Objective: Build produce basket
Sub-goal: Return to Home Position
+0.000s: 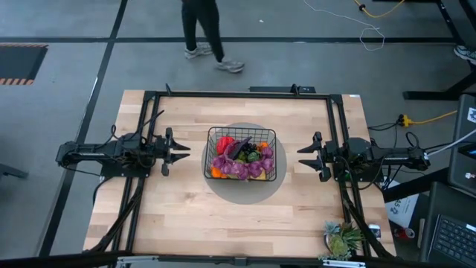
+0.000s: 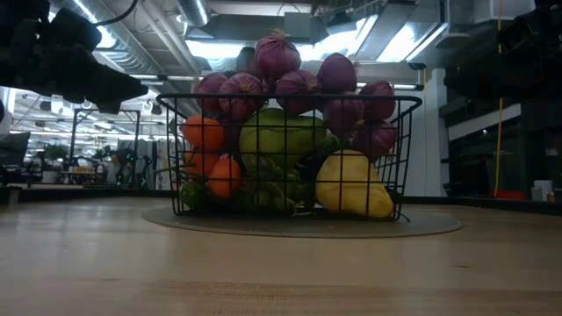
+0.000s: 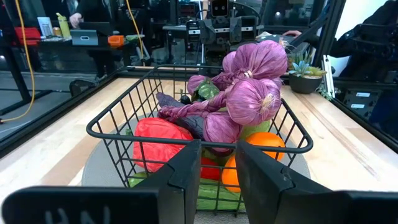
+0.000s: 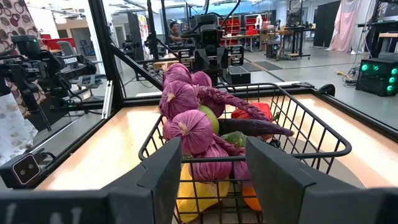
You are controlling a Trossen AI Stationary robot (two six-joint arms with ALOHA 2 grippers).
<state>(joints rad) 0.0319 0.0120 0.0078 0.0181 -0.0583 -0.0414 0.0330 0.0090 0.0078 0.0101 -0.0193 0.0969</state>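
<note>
The job looks all but done: the black wire basket sits mid-table on a round grey mat, heaped with glossy toy produce and topped by ribbed purple garlic bulbs. The left gripper and right gripper flank it, clear of the wire, fingers parted and empty. Only parking the arms seems left.

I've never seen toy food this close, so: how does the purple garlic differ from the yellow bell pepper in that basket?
The purple garlic is a string of several bulbs; the yellow bell pepper is one piece. The garlic is heaped on top, rising above the rim, while the bell pepper sits low against the wire wall. Both lie in the black wire basket.
</note>
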